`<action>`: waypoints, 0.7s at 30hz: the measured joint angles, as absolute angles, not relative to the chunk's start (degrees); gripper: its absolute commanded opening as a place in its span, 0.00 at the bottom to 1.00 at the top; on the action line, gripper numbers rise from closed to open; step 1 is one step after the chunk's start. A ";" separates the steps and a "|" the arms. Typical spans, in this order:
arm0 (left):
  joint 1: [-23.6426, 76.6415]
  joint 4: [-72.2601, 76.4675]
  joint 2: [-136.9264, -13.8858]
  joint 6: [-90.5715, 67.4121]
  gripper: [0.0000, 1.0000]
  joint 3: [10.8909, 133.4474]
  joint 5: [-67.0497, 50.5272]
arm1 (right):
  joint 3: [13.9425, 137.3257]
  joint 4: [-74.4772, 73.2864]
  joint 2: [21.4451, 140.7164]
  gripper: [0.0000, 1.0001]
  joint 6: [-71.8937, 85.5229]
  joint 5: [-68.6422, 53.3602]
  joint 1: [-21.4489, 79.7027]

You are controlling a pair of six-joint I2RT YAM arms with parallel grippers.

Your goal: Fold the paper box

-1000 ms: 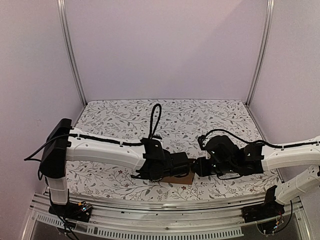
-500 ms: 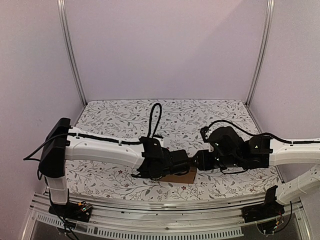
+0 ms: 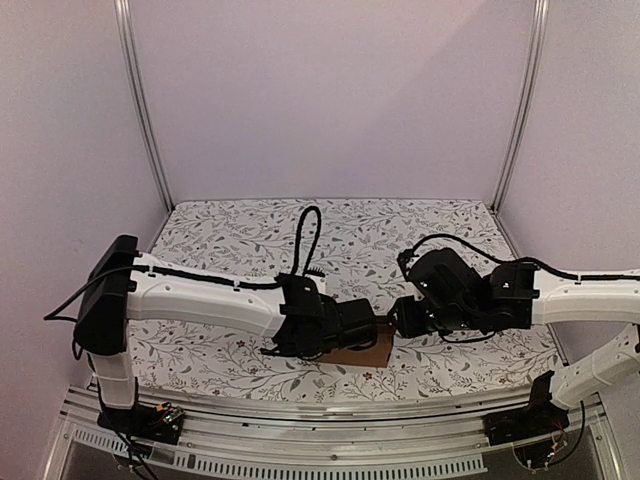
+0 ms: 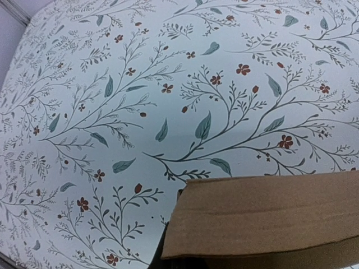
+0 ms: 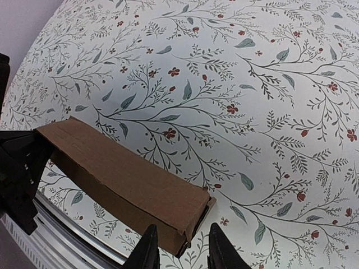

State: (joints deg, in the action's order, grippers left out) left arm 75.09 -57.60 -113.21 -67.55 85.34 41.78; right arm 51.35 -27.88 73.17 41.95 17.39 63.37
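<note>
Two arms are seen meeting low in the middle of the top view, over the near part of the flower-patterned tabletop (image 3: 250, 225). Between them the paper box (image 3: 366, 350) is found, a slim brown cardboard piece, mostly covered from above by the black wrist housings.

In the right wrist view the paper box (image 5: 120, 179) is shown folded into a long, flat rectangular shape, running from the left edge down toward the bottom centre of the frame. One end flap is seen standing slightly ajar at its lower right end. The right pincer (image 5: 179, 249) is found at the bottom centre, its two dark fingertips parted and set right at that end of the box. Whether they touch the cardboard cannot be told.

At the left edge of the same view the left pincer (image 5: 25, 168) is seen as a black mass closed on the far end of the box. In the left wrist view only the cardboard (image 4: 263, 216) is shown, filling the lower right, with the patterned cloth behind it; the fingers themselves are hidden there.
</note>
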 measured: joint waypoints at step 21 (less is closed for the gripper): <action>75.22 -57.06 -112.86 -67.77 0.00 84.82 41.65 | 50.06 -27.11 76.25 0.00 41.47 15.73 63.37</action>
